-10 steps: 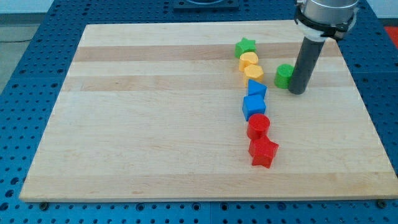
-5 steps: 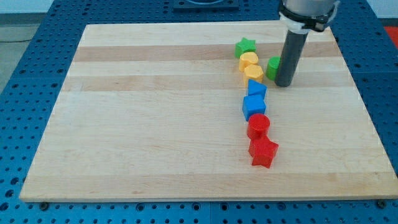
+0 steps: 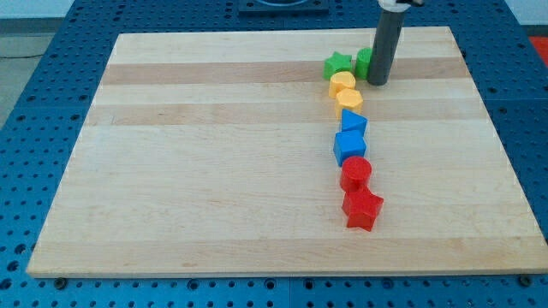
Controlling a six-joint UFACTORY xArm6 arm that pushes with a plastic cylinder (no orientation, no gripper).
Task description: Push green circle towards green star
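The green circle [image 3: 364, 62] sits near the board's top edge, partly hidden behind my rod. The green star [image 3: 337, 64] lies just to its left, almost touching it. My tip [image 3: 378, 82] rests on the board against the circle's right side, slightly toward the view's bottom.
Below the star a column of blocks runs down the view: two yellow blocks [image 3: 342, 83] [image 3: 349, 99], two blue blocks [image 3: 353, 122] [image 3: 349, 146], a red circle [image 3: 355, 174] and a red star [image 3: 362, 208]. The wooden board [image 3: 214, 171] lies on a blue perforated table.
My tip has moved up and to the left, pushing the green circle from right of the yellow blocks up to beside the green star.
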